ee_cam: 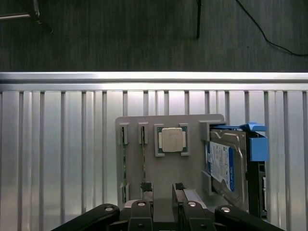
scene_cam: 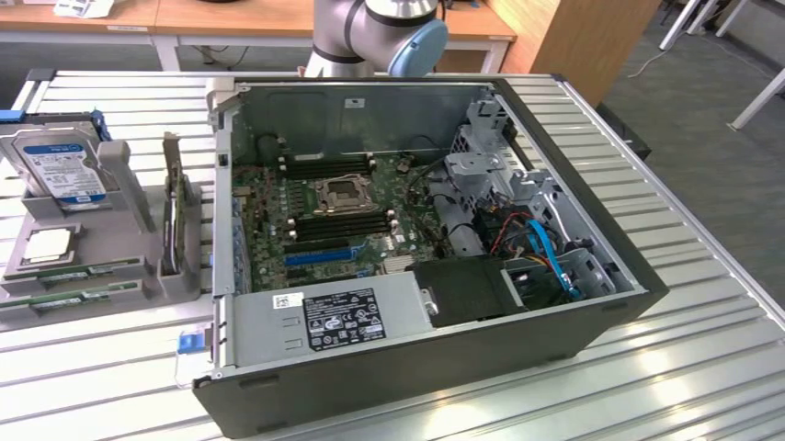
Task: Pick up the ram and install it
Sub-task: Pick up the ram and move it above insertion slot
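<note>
The claw (ee_cam: 162,188) hangs wide open and holds nothing, with bare grey plastic showing between its two dark fingertips (ee_cam: 147,187). One fingertip is over the near end of the ram (ee_cam: 143,159), a thin green stick lying in a narrow slot of the grey holder (ee_cam: 192,168). A second stick (ee_cam: 124,159) lies in the next slot, just beside it and parallel. On the ram's other side a square silver processor chip (ee_cam: 172,140) sits in its own recess, and past that a hard drive (ee_cam: 224,166) stands on edge in a blue bracket (ee_cam: 257,144). Bare slats lie open between the holder and the far edge of the ribbed metal counter (ee_cam: 57,144). Beyond that edge is dark carpet (ee_cam: 120,33) with a black cable (ee_cam: 269,33) across it. In the exterior view the open computer case (scene_cam: 405,377) stands close at the holder's right.
</note>
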You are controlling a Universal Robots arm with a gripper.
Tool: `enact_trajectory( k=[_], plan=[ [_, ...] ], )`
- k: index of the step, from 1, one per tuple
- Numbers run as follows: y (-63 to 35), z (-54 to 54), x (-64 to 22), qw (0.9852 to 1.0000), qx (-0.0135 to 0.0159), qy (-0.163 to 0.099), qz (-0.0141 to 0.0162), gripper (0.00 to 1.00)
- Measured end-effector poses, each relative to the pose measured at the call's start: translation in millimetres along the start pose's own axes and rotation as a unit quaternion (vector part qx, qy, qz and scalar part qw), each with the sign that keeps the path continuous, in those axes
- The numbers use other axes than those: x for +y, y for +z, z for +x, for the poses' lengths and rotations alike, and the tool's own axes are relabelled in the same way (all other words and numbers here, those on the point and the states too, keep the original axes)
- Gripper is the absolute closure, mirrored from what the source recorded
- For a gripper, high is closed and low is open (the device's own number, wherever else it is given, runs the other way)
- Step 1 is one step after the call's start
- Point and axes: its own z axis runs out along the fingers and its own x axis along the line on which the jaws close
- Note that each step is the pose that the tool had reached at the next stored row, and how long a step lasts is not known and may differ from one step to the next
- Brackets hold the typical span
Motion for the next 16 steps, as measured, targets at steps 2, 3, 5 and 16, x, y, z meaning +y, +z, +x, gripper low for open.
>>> enact_trajectory(
  k=[2, 3, 5, 16],
  plan=[
    [2.1, 0.0, -0.1, 1.0000, 0.0000, 0.000, 0.0000, 0.70],
    [3.2, 0.1, -0.1, 1.0000, 0.0000, 0.000, 0.0000, 0.70],
    [5.1, 0.1, -0.2, 1.0000, 0.0000, 0.000, 0.0000, 0.70],
    [16.7, 0.4, -0.7, 1.0000, 0.0000, 0.000, 0.0000, 0.70]
  ],
)
